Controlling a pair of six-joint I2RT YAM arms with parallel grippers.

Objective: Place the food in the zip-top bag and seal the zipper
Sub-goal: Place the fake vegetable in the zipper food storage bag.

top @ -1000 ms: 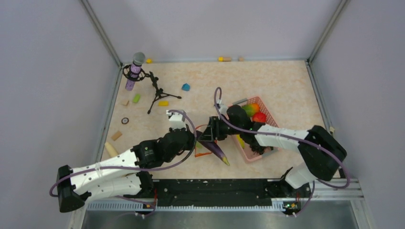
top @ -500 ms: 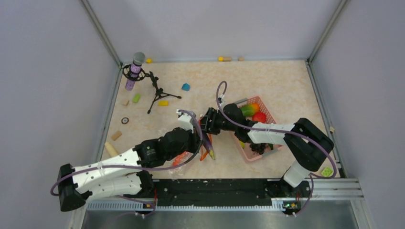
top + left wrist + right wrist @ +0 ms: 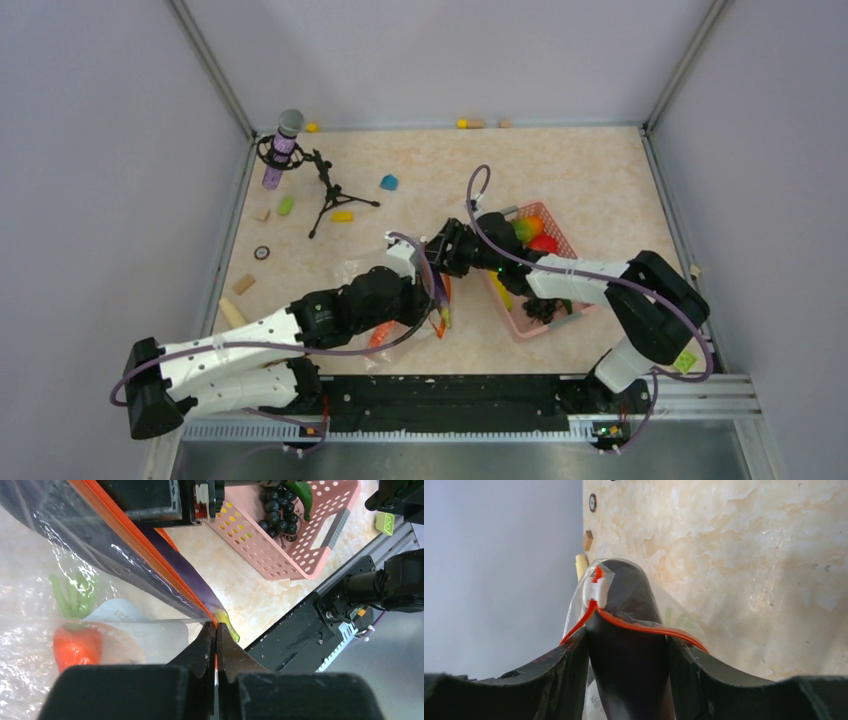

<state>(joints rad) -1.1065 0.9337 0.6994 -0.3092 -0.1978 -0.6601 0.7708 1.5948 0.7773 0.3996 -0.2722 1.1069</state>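
Observation:
The clear zip-top bag [image 3: 365, 290] lies at the table's middle, an orange carrot [image 3: 75, 647] inside it. My left gripper [image 3: 216, 630] is shut on the bag's orange-red zipper [image 3: 150, 550] and holds the mouth up; it also shows in the top view [image 3: 436, 312]. My right gripper [image 3: 626, 635] is shut on the dark purple eggplant [image 3: 629, 645], which sits partly in the mouth with the zipper [image 3: 644, 627] looped across it. The white slider tab [image 3: 595, 592] is at the strip's far end. The eggplant's yellow-green stem [image 3: 228, 626] pokes out by my left fingers.
The pink basket [image 3: 568, 243] at the right holds a tomato [image 3: 543, 243], dark grapes [image 3: 277, 510] and a green piece [image 3: 302, 492]. A microphone on a tripod [image 3: 285, 150] stands at the back left. Small blocks [image 3: 389, 182] lie scattered. The black base rail [image 3: 450, 390] runs along the near edge.
My right gripper has moved toward the table's back and turned the eggplant into the bag's mouth. My left gripper has moved right with the zipper edge.

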